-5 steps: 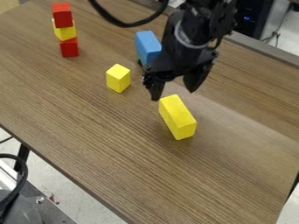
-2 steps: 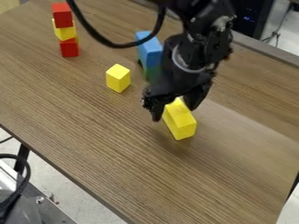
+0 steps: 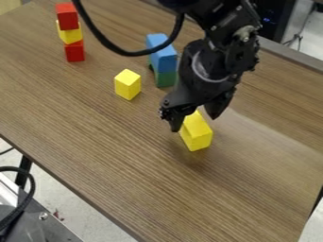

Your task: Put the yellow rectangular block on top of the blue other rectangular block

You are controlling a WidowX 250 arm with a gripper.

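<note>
Just over the far end of the yellow rectangular block (image 3: 197, 133) hangs the black gripper (image 3: 195, 123), open, one finger to the left of the block and the other to its right. The block lies on the table, its far part hidden behind the gripper. Behind and left of the gripper, the blue rectangular block (image 3: 163, 56) rests on top of a green block (image 3: 165, 79); a black cable crosses in front of part of the blue one.
A small yellow block (image 3: 128, 84) stands left of the gripper. At the upper left is a stack with a red block (image 3: 67, 16), a yellow block (image 3: 70, 34) and a lower red block (image 3: 74, 51). The wooden table (image 3: 114, 156) has its edge at lower left.
The gripper has come down and toward the camera, slightly right, over the yellow rectangular block. More of the green block shows now. The blocks have not moved.
</note>
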